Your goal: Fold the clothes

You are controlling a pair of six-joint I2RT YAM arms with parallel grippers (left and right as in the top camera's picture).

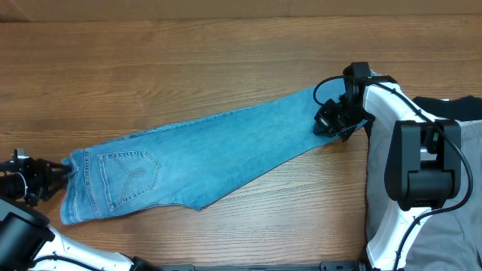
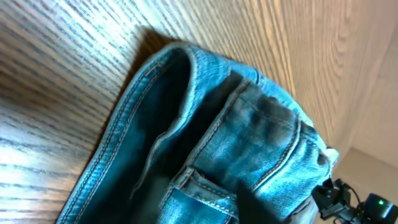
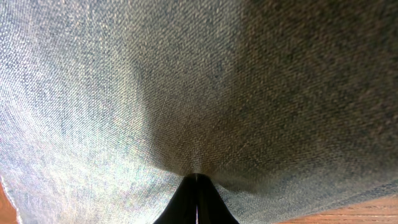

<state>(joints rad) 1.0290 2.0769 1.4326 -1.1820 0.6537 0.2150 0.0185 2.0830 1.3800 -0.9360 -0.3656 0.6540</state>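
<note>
Overhead: the jeans point(image 1: 203, 162) are laid long and slanted across the table point(image 1: 188, 45). They look halved lengthwise only, so the crosswise folds are probably all left to do. Grey trousers point(image 1: 452, 226) and a black garment point(image 1: 463, 108) are parked at the right. The left gripper point(image 1: 54, 175) is held low at the waistband end, the right gripper point(image 1: 331, 124) at the ankle end.

Left wrist: waistband denim is shown and two blurred fingers, which are apart.

Right wrist: the fingertips are pressed together with denim pinched between them.
</note>
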